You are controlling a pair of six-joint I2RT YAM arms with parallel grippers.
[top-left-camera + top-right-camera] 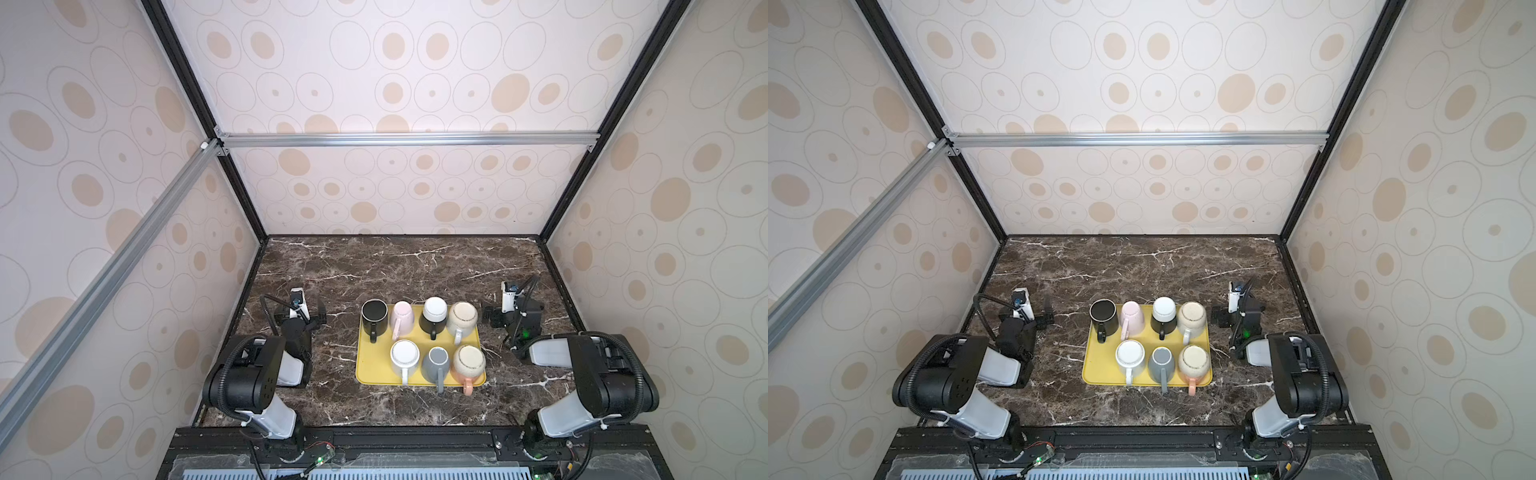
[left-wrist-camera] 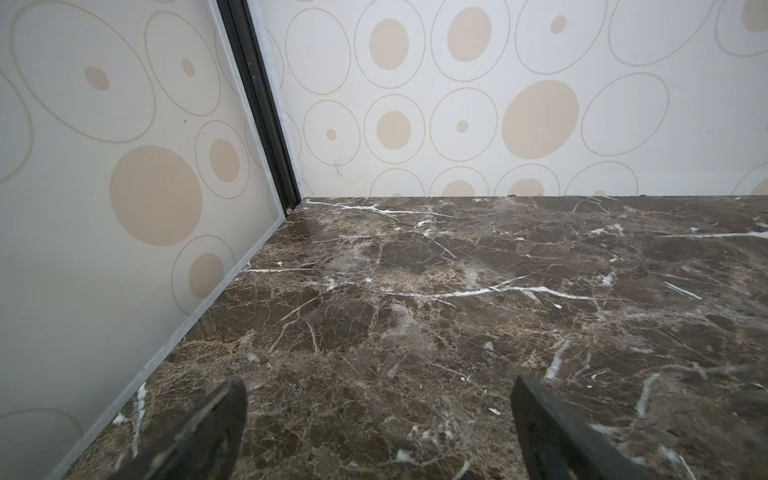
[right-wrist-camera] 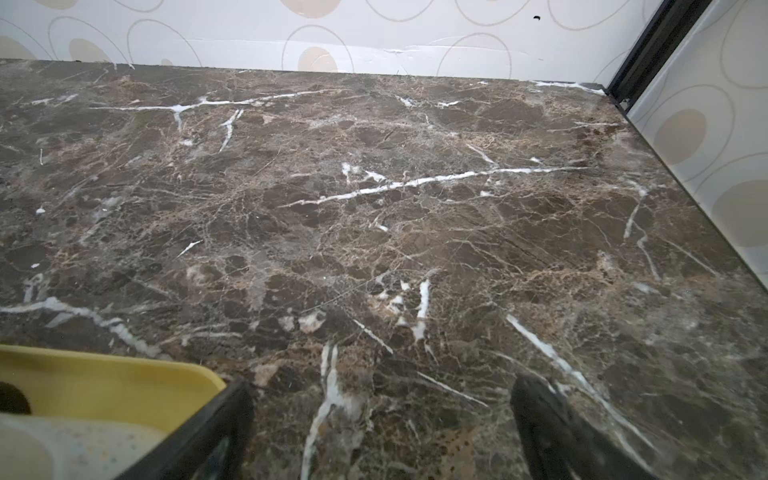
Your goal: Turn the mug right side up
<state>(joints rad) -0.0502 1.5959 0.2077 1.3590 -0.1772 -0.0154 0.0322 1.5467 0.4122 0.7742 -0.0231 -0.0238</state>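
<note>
– Dark brown marble with white veins makes the desk [image 1: 415,266], and walls [image 1: 395,187] papered with beige circles close it on three sides. What stands nearest to the robot?

– Near the middle of the desk lies a yellow tray [image 1: 370,365]. In both top views its front row holds three mugs: a white mug [image 1: 405,354], a grey mug [image 1: 435,362] and a peach-handled mug [image 1: 468,360] with a beige body. Each one shows a flat base on top, so they stand mouth down. Their handles point toward the near edge. The grey handle and the peach handle reach out over the rim of the tray.

– And behind them?

– Four more stand in a row. At the far left corner of the tray a black mug [image 1: 374,314] shows its dark hollow, so it stands mouth up. To the right of it come a pink mug [image 1: 402,318], a white-bottomed mug [image 1: 435,313] with black sides, and a speckled mug [image 1: 462,318] in beige. Each of these three has its base upward.

– Where are the jaws?

– They are about level with that back row. The left gripper [image 2: 376,386] is well apart from the tray, on its left side. Its jaws are spread wide, with only marble between them. The right gripper [image 3: 380,384] is just beside the far right corner of the tray. Its jaws are also spread wide and grasp nothing.

– And farther on?

– The marble runs on to the walls.
</note>
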